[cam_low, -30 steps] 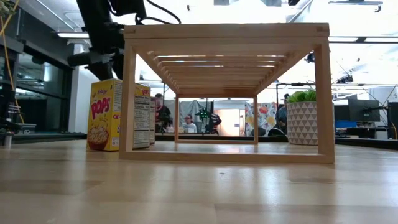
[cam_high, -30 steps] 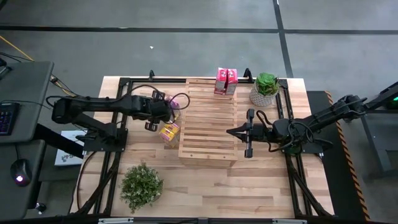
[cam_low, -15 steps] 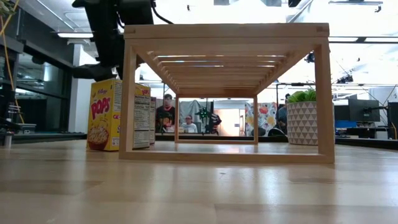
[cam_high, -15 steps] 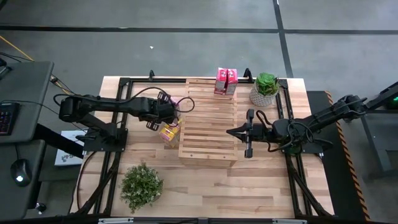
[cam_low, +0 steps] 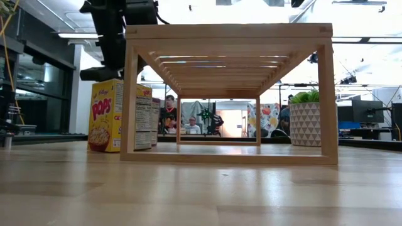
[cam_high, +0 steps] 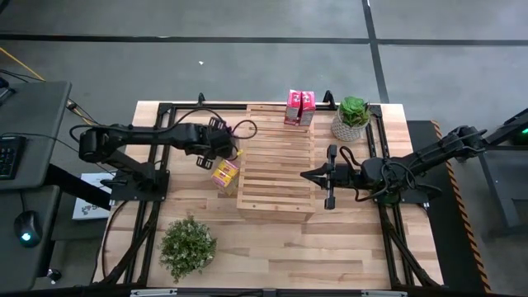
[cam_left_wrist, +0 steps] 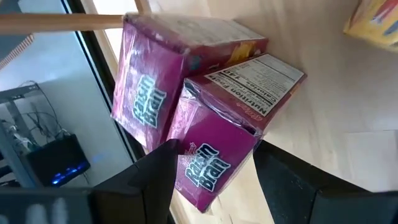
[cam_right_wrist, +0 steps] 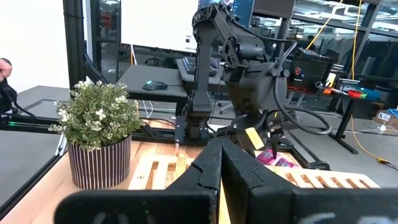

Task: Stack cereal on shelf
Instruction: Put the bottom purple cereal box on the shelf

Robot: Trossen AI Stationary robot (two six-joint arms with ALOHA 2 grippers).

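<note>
The left arm [cam_high: 140,140] is built of dark, matte black segments with rounded joint housings, the bulkiest at its shoulder toward nine o'clock in the high view. Thin black cables loop loosely off its wrist. Its end effector [cam_left_wrist: 214,180] has two flat, angular black fingers [cam_left_wrist: 149,180] with smooth faces and bevelled edges. The right arm [cam_high: 429,153] is the same dark make, slimmer along its forearm, with a tangle of black cable bunched near the wrist. Its end effector [cam_right_wrist: 221,168] ends in two black fingers tapering to a wedge-shaped tip. Both arms stand on black frame bases.
</note>
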